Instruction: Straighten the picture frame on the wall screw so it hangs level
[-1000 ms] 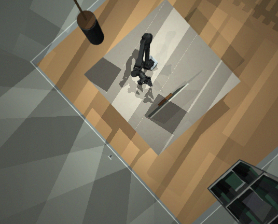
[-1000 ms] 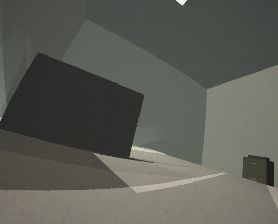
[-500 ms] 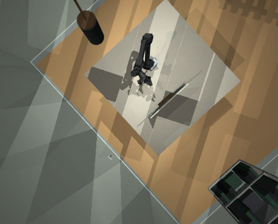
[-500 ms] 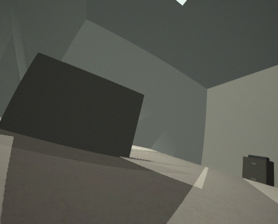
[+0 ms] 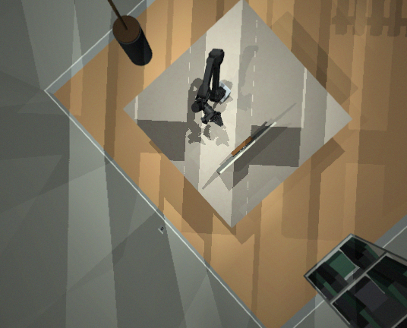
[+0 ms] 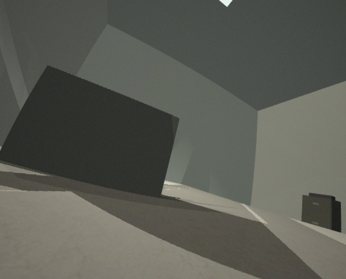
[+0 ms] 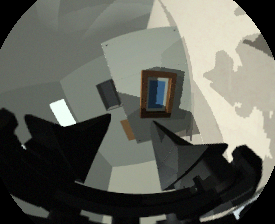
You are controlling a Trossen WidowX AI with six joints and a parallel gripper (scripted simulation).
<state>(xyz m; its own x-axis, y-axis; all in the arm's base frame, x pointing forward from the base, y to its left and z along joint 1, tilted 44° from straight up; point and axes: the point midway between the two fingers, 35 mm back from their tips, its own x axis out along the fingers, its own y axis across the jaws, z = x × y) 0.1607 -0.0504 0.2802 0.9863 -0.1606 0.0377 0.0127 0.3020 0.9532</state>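
Frame [image 5: 247,143] seen from above is a thin brown strip on the wall panel [image 5: 235,159], well apart from the half-open, empty pincer [image 5: 216,119]. Exterior shows only the panel's back. Wrist view suggests it hangs crooked; judge tilt before regripping.

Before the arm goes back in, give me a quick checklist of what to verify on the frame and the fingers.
1. Gripper holds nothing, fingers parted: ok.
2. Arm apart from the picture frame, a gap showing in the top view: ok.
3. Frame in sight of the wrist camera, between the fingers: ok.
4. Frame hanging level: no; its edges sit turned against the panel's in the wrist view, though that view is itself distorted.
5. Frame seated on the screw: cannot tell, the back is hidden.
6. Wall panel upright, seen edge-on from above: ok.
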